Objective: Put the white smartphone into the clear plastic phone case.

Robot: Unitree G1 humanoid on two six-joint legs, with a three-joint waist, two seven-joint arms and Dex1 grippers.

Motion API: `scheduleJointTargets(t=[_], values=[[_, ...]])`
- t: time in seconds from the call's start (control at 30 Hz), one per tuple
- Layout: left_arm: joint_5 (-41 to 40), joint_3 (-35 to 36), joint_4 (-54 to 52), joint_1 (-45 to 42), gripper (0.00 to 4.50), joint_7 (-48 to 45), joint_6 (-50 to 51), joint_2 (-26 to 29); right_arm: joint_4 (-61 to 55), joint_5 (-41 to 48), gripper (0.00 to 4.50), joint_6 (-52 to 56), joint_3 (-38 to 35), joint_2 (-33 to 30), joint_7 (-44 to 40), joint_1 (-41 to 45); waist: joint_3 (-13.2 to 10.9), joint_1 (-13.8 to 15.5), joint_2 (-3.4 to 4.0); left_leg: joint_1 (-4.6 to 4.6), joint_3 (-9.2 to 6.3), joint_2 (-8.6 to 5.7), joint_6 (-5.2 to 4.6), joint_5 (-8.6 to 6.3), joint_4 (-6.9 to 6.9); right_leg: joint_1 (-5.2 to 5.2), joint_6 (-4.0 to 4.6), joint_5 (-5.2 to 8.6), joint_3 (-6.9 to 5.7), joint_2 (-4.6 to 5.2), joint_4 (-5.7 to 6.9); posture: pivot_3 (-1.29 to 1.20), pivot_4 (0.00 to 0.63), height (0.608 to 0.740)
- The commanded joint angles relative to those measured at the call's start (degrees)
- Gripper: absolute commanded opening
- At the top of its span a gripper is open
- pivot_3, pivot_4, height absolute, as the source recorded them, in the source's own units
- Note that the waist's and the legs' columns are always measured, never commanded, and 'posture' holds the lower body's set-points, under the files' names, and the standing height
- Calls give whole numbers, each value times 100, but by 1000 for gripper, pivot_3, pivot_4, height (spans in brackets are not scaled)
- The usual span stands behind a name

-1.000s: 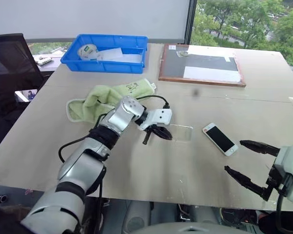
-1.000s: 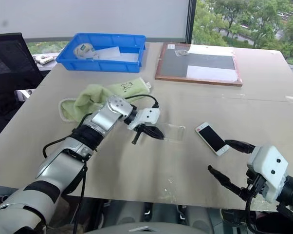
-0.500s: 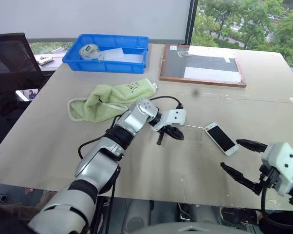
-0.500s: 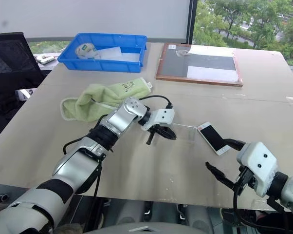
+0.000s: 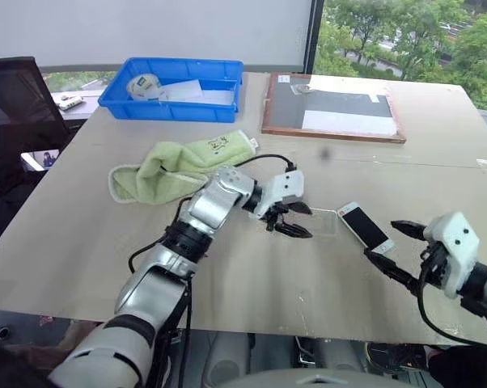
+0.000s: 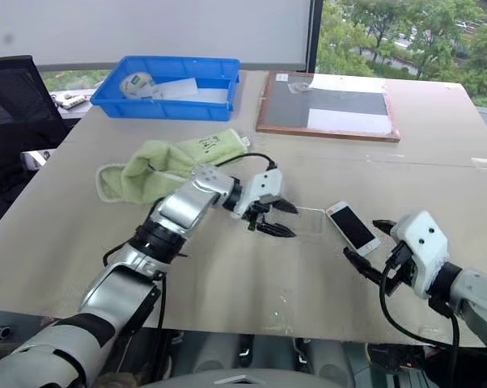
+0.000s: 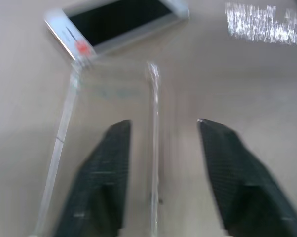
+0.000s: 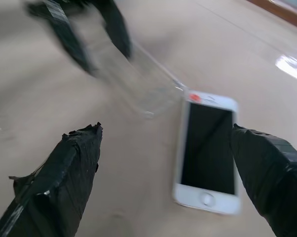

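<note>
Since a second ago: left gripper (image 5: 292, 220) is releasing, fingers spreading over clear plastic phone case (image 5: 320, 221) | white smartphone (image 5: 366, 228) is lying just past case's far end | right gripper (image 5: 399, 248) is closing in, fingers wide, flanking smartphone's near end.

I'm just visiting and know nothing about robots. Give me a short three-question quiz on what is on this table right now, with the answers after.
1. True or false: the white smartphone is already inside the clear plastic phone case.
2. Which sits nearest the green towel? A) the left gripper B) the right gripper C) the framed board
3. Fill in: the blue tray stands at the table's far ____ side, as the robot sees it.

Key
1. False: the phone lies screen up on the table beside the case.
2. A
3. left
</note>
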State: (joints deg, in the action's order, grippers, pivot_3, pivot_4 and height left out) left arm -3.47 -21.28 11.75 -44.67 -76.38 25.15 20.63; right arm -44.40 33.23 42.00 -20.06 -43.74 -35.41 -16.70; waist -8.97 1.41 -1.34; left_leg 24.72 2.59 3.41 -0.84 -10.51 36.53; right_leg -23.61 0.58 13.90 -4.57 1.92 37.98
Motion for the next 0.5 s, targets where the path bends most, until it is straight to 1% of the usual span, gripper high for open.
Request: scheduleJointTargets(t=[0.03,0.13,0.17,0.23,0.3,0.33,0.43,0.5], values=[[-436,603,-849,292,4431,288,50,246,228,-325,4500,81,425,-41,291,396,-1,-40,1,1,-1,1,0,0,-1,0,-13,-8,-2,-1,0,0,150,740],[-937,1130,-1383,751,4431,495,169,351,539,-573,4500,170,770,60,555,749,-2,-74,2,-2,6,4,0,0,-3,-3,-16,-9,8,-3,1,0,150,740],[-1043,1324,-1512,984,4431,584,9,390,648,-598,4500,227,905,97,586,882,-2,-67,2,-3,8,4,0,0,-3,-3,-17,-10,11,-3,1,0,150,740],[-1279,1594,-1723,1421,4431,521,-141,598,922,-715,4500,339,1159,179,693,1188,-2,-76,3,-4,8,5,0,0,-4,-4,-17,-10,10,-3,1,0,150,740],[-1615,1820,-1950,1798,4431,428,26,820,1179,-835,4500,418,1354,208,748,1466,-5,-68,6,-4,11,9,0,0,-5,-6,-17,-10,11,-6,2,0,150,740],[-1828,1940,-2050,1944,4431,435,183,889,1298,-890,4500,460,1430,220,777,1582,-5,-65,7,-4,10,9,0,0,-5,-6,-17,-10,9,-6,2,0,150,740],[-2162,2184,-2392,2420,4431,433,115,1103,1651,-986,4500,612,1618,257,791,1847,-6,-33,7,-2,10,10,0,0,-4,-7,-16,-10,7,-3,2,0,150,740],[-2411,2414,-2631,2589,4431,596,269,1203,1796,-886,4500,831,1652,334,765,2022,-6,-21,6,1,11,9,0,0,-4,-6,-9,-6,4,0,-1,0,150,740]])
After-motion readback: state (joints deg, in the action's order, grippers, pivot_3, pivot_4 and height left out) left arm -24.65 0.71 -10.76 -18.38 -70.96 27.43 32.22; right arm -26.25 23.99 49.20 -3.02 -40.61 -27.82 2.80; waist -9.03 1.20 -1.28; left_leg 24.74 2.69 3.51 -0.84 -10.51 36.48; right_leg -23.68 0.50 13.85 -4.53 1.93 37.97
